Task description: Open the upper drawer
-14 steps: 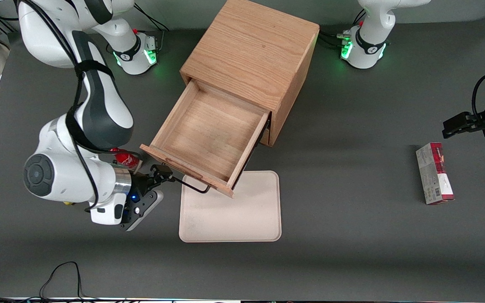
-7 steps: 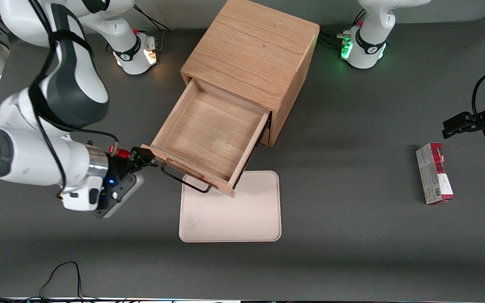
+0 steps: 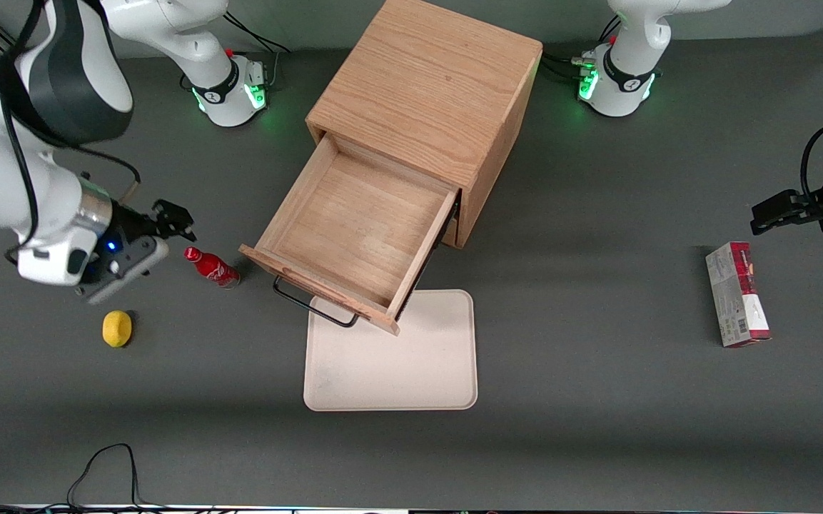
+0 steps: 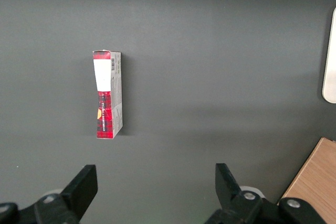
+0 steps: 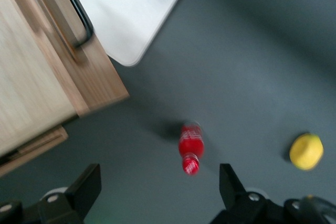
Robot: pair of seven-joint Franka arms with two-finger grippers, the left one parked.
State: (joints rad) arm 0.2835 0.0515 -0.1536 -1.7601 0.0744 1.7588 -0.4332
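- Upper drawer (image 3: 354,232) stands pulled well out of the cabinet (image 3: 429,93), its tray bare inside, exactly as far out as half a second ago.
- Its black handle (image 3: 311,305) hangs free over the edge of the cream tray (image 3: 411,357) on the table (image 3: 597,392); nothing touches it now.
- A second ago the gripper (image 3: 172,220) was at that handle; half a second ago it had let go and sat just off the drawer's front corner.
- Now the gripper has pulled away toward the working arm's end of the table, raised above the tabletop and well apart from the drawer.
- Its fingers (image 5: 84,187) are spread apart and hold nothing, as the right wrist view shows.
- With the arm gone, a red bottle (image 3: 213,267) is in plain sight, lying beside the drawer's front corner; before, the arm covered most of it.
- A yellow lemon (image 3: 117,328), earlier hidden under the arm, lies nearer to the front camera than the bottle and apart from it.
- From the right wrist, the bottle (image 5: 190,148) and the lemon (image 5: 306,151) both show below the open fingers, with the drawer front (image 5: 79,72) near them.
- A red and white box (image 3: 736,294) lies toward the parked arm's end, where it was before.
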